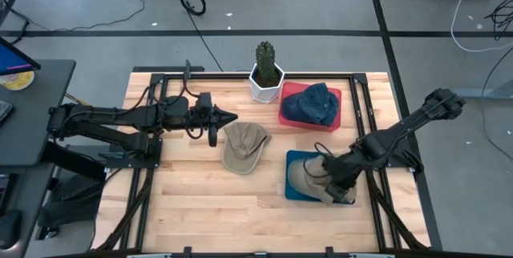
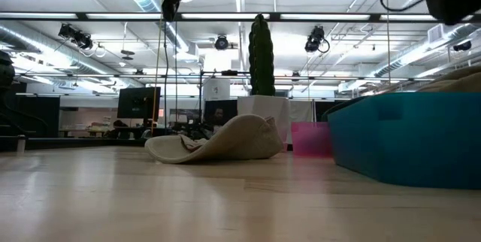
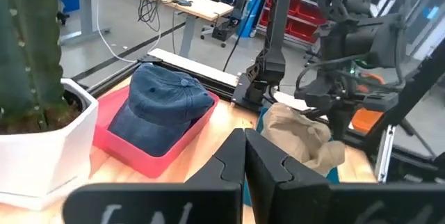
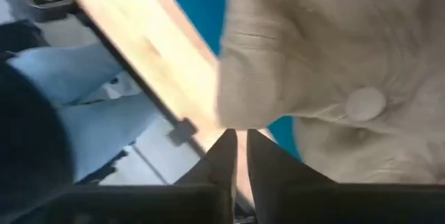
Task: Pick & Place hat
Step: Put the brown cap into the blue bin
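Right gripper (image 1: pixel 331 184): fingers slightly apart over tan hat (image 1: pixel 309 176) in blue bin (image 1: pixel 293 192).
Left gripper (image 1: pixel 230 118): closed, empty, beside loose tan hat (image 1: pixel 243 146).
Progress: two hats were binned; one remained on table.

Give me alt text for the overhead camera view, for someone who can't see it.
A wooden table seen from above: the right gripper reaches over a tan hat lying in a blue tray, while the left gripper hovers beside a second tan hat on the bare wood. Behind them stand a potted cactus and a red tray holding a denim cap.
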